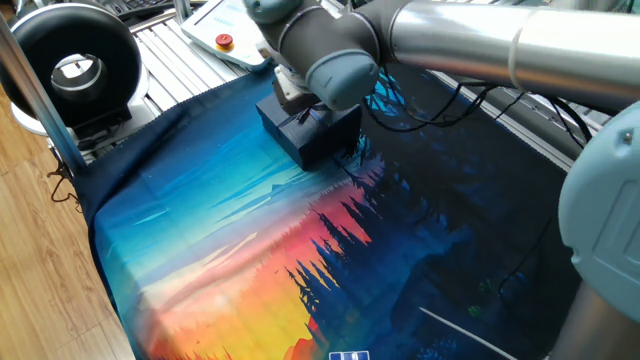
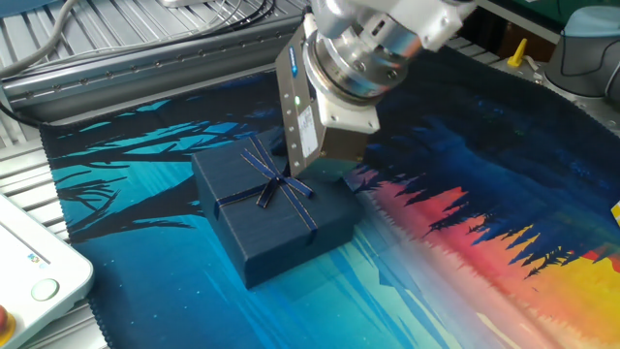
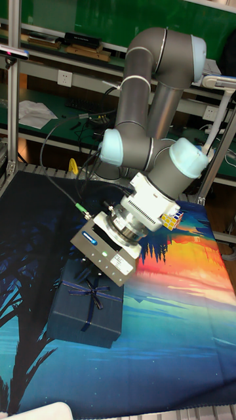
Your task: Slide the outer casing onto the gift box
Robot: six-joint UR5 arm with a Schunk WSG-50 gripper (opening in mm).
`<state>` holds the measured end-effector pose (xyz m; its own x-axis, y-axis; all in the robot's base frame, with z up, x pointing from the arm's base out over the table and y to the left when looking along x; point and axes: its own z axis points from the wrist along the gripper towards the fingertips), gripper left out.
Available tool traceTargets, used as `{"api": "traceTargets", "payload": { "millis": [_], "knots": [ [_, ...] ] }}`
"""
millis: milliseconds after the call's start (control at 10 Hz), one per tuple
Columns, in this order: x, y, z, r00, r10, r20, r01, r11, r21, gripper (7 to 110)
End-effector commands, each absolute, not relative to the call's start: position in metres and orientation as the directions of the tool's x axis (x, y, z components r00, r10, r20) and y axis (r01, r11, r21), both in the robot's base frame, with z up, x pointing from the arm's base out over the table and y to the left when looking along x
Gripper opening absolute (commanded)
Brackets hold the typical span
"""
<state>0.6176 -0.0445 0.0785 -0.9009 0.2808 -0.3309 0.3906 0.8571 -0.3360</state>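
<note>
The outer casing [image 2: 271,221], a dark navy ribbed square with a thin ribbon bow on top, lies flat on the printed cloth; it also shows in one fixed view [image 1: 312,135] and in the tall view [image 3: 87,310]. My gripper [image 2: 325,171] is low against the casing's far right edge, tilted toward it, and also appears from the other side [image 1: 298,103] and from above [image 3: 88,270]. Its fingertips are hidden behind its own body and the casing, so the jaws' state does not show. The gift box is visible in every view.
A sunset-print cloth [image 2: 465,242] covers the table. A white teach pendant [image 1: 225,30] lies at the back edge, its corner [image 2: 29,276] near the casing. A black round lamp [image 1: 75,65] and a metal post [image 1: 30,90] stand at the left. A small cube [image 3: 172,220] sits at the front edge.
</note>
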Motion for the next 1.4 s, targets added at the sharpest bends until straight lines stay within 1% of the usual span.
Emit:
{"api": "traceTargets", "payload": {
  "millis": [0, 200, 400, 500, 800, 900, 1000, 1100, 1200, 1300],
  "knots": [
    [0.615, -0.042, 0.087, -0.903, 0.295, -0.314, 0.386, 0.877, -0.286, 7],
    [0.605, -0.041, 0.101, -0.895, 0.3, -0.33, 0.403, 0.861, -0.311, 7],
    [0.597, -0.017, 0.125, -0.88, 0.336, -0.336, 0.439, 0.847, -0.301, 7],
    [0.593, 0.002, 0.133, -0.869, 0.363, -0.336, 0.459, 0.846, -0.273, 7],
    [0.595, 0.054, 0.121, -0.847, 0.455, -0.274, 0.491, 0.868, -0.075, 7],
    [0.596, 0.064, 0.119, -0.848, 0.462, -0.261, 0.488, 0.872, -0.042, 7],
    [0.593, 0.082, 0.117, -0.844, 0.49, -0.219, 0.498, 0.867, 0.022, 7],
    [0.588, 0.096, 0.116, -0.855, 0.486, -0.184, 0.483, 0.873, 0.06, 7],
    [0.581, 0.101, 0.117, -0.866, 0.471, -0.166, 0.467, 0.882, 0.064, 22],
    [0.571, 0.104, 0.118, -0.881, 0.453, -0.139, 0.45, 0.891, 0.059, 22]
  ]
}}
